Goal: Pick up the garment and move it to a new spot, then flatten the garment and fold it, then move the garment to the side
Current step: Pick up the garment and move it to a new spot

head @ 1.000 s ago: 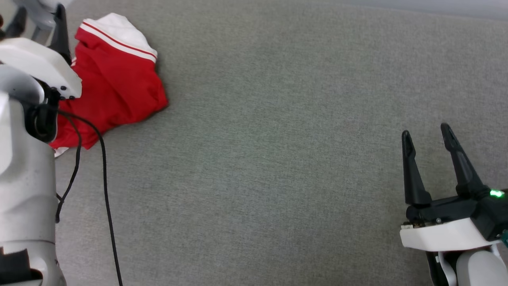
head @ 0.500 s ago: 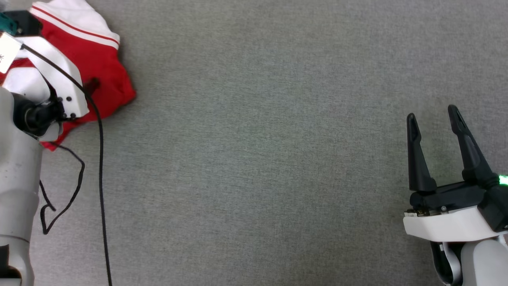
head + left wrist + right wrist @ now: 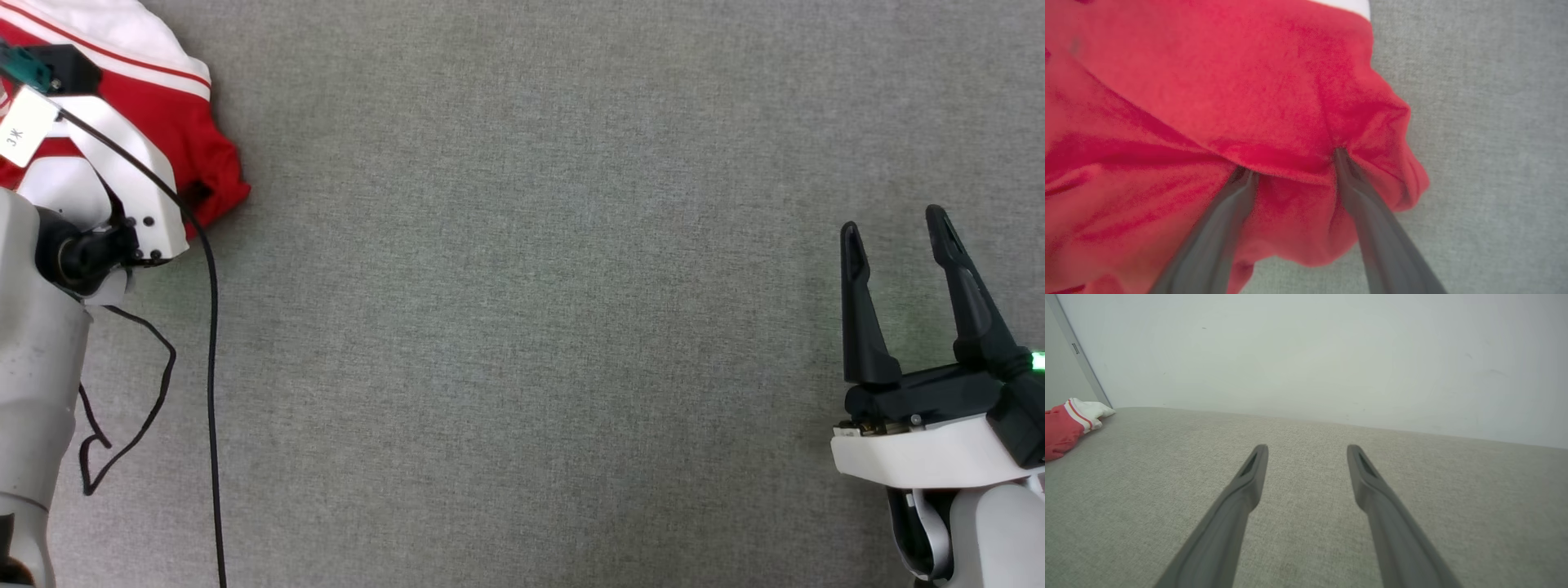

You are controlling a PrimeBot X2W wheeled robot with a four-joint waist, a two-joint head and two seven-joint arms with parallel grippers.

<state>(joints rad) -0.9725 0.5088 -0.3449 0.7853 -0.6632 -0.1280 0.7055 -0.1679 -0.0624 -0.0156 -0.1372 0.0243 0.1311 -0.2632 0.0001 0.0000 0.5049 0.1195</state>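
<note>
- The garment [image 3: 196, 155] lies crumpled at the far left corner of the grey woven counter [image 3: 531, 327]. Its red body faces the open surface, and a white sleeve with a red stripe lies on its far side.
- The left gripper [image 3: 1292, 161] is down on the garment [image 3: 1208, 81]. Its jaws stand wide, both tips pushed under a fold of red cloth with a bunch of fabric between them, and they are not pinched shut on it.
- The left arm [image 3: 41, 343] covers the garment's near edge, and a black cable [image 3: 212, 367] trails from it across the counter.
- The right gripper [image 3: 892, 220] hangs over bare counter at the right, well apart from the garment, its jaws spread wide and holding nothing.
- In the right wrist view, the right gripper [image 3: 1307, 451] points toward a pale wall [image 3: 1331, 355], with the garment [image 3: 1061, 428] at the far left edge.
</note>
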